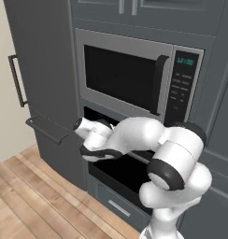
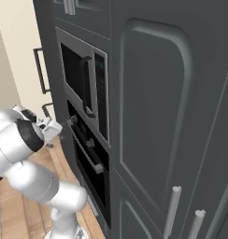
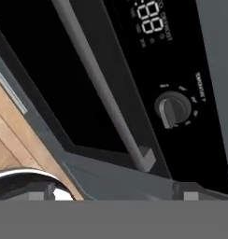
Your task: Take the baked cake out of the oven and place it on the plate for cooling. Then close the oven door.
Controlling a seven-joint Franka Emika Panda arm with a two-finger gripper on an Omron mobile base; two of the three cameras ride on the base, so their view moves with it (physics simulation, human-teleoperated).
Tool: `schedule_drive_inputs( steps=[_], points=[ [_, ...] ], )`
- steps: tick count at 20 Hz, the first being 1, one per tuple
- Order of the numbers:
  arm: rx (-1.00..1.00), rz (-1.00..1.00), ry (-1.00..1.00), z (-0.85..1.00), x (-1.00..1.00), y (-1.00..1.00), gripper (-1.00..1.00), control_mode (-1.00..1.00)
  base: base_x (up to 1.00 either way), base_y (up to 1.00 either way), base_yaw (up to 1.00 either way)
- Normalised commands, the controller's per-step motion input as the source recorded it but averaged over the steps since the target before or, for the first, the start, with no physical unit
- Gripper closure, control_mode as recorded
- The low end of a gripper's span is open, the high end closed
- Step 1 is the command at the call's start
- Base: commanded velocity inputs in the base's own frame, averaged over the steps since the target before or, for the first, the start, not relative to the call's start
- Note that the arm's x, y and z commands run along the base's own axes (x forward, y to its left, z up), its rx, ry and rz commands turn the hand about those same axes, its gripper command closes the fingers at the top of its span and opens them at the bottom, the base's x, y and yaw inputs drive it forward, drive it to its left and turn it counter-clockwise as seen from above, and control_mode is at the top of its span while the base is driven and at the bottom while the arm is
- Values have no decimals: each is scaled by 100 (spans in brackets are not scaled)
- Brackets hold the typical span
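- Left base view: the white arm bends across the lower centre of the frame, and its gripper (image 1: pixel 83 126) sits at centre left, close before the top edge of the oven (image 1: pixel 120 172).
- Above the oven, the grey-framed microwave (image 1: pixel 134 77) fills the upper centre.
- Gripper state: the jaws stand spread wide and pinch nothing.
- Right base view: the gripper (image 2: pixel 53 126) lies at centre left, just beside the oven's (image 2: pixel 90 163) upper corner, below the microwave (image 2: pixel 83 84).
- Hand view: the oven door (image 3: pixel 50 84) is shut; its grey bar handle (image 3: pixel 99 84) runs diagonally from top centre to lower centre.
- At centre right of the hand view, a round knob (image 3: pixel 172 108) sits below the digital display (image 3: pixel 151 21).
- Wooden floor (image 3: pixel 13 140) shows at lower left.
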Motion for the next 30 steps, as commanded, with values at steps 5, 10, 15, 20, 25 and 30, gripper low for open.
schedule_drive_inputs(
  steps=[5, 10, 15, 20, 25, 30],
  points=[
    [-22, -10, -11, -39, 27, -17, -100, -100, 0, 0, 0],
    [-9, -1, -6, -31, 6, -43, -100, -100, 0, 0, 0],
    [-1, 0, -1, -22, 3, -46, -100, -100, 0, 0, 0],
    [0, 3, 0, -23, 22, -57, -100, -100, 0, 0, 0],
    [0, 9, 0, -22, 34, -50, -100, -100, 0, 0, 0],
    [0, 11, 0, -29, 13, -44, -100, -100, 0, 0, 0]
  ],
)
